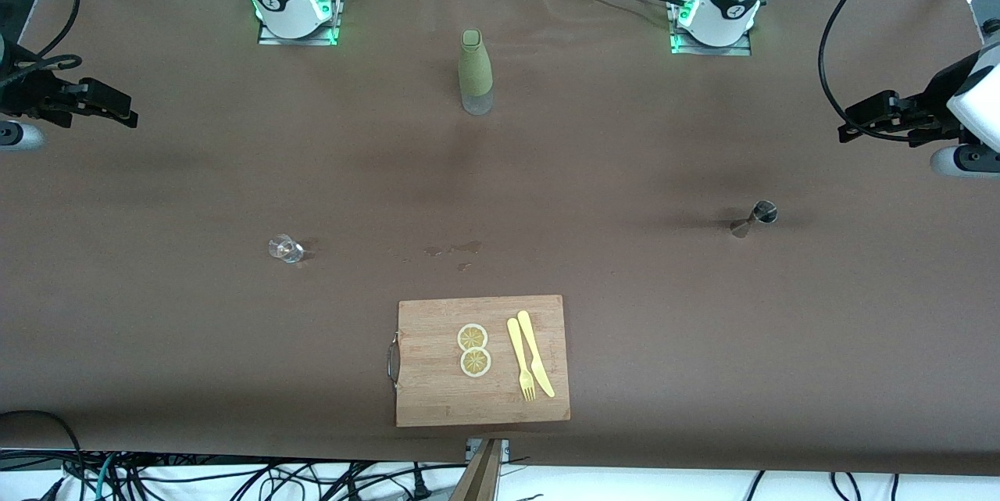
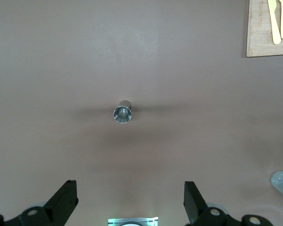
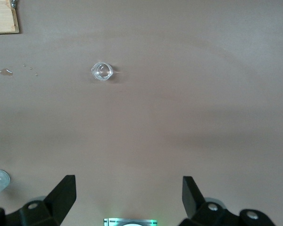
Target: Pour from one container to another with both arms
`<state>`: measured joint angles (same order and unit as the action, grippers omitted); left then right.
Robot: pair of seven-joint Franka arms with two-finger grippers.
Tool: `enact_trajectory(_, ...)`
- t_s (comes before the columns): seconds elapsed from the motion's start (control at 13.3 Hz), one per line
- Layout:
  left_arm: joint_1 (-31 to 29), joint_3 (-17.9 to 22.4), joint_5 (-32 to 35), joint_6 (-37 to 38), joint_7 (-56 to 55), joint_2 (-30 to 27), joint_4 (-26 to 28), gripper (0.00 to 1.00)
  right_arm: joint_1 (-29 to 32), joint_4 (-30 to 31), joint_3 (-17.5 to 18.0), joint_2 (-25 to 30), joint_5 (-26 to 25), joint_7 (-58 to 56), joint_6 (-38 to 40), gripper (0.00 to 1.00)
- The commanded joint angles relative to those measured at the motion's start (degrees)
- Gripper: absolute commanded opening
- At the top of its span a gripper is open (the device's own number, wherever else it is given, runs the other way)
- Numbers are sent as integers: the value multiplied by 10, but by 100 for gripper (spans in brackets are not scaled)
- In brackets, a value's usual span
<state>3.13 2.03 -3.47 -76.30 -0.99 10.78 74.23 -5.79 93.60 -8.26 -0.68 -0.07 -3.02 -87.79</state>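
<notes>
Brown table, pincers apart, waiting

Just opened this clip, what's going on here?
Nothing is held yet. Both arms wait with jaws open: the left gripper above the metal jigger, the right gripper above the small glass cup. A green bottle stands between the bases, and a cutting board carries lemon slices, a fork and a knife. Pouring hasn't begun.

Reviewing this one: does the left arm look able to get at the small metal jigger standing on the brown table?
Probably yes. The left gripper hangs open over the table's left-arm end, and the small metal jigger stands alone on bare brown table there, with nothing beside it; the wooden cutting board lies well apart.
</notes>
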Motion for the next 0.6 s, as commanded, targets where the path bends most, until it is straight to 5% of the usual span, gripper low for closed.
enact_trajectory(0.0,-1,-1,8,-1,12,3,-8,100,-1,-4,-2,0,-4,-8,5,100)
enact_trajectory(0.53,-1,-1,4,-3,11,6,-9,100,-1,-8,-1,-2,-1,-8,12,100)
